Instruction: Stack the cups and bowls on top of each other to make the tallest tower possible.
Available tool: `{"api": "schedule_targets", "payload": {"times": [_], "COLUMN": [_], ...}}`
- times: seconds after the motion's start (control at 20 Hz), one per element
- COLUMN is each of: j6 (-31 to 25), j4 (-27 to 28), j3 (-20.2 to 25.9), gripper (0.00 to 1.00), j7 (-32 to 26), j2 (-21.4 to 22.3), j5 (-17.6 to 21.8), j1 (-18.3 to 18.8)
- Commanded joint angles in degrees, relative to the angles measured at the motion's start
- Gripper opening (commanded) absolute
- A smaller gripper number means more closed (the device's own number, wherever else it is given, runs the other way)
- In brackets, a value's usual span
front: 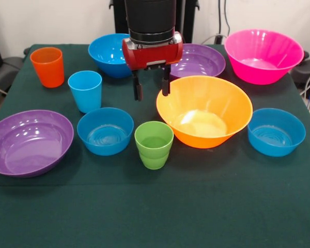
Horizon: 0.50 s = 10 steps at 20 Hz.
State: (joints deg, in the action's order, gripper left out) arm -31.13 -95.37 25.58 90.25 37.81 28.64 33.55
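Observation:
My gripper (152,88) hangs open over the green cloth, fingers empty, just left of the large orange-yellow bowl (204,111) and behind the green cup (154,144). The light blue cup (85,91) stands to its left, the orange cup (47,66) farther back left. One blue bowl (105,130) sits left of the green cup, another (276,132) at the right, a third (108,54) behind the gripper. A purple bowl (30,142) lies front left, a second one (199,61) at the back, partly hidden by the gripper. The pink bowl (263,56) sits back right. Nothing is stacked.
The table (155,212) is covered in dark green cloth with bare cloth along its front. Cables and dark equipment lie beyond the right and left edges.

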Motion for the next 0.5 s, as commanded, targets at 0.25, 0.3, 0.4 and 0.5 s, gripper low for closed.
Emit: {"api": "schedule_targets", "payload": {"times": [0.25, 0.3, 0.4, 0.5], "j6": [-6.56, -6.40, -6.76, -7.90], "j4": [1.81, 0.97, -0.93, -2.47], "j3": [2.56, 2.69, 2.97, 3.27], "gripper": [1.00, 1.00, 1.00, 1.00], "j7": [-10.76, -10.85, -10.82, -10.88], "j2": [-2.78, -2.18, -0.32, 1.80], "j5": [4.73, 4.68, 4.14, 3.35], "j1": [0.44, 0.69, 1.02, 1.11]}}
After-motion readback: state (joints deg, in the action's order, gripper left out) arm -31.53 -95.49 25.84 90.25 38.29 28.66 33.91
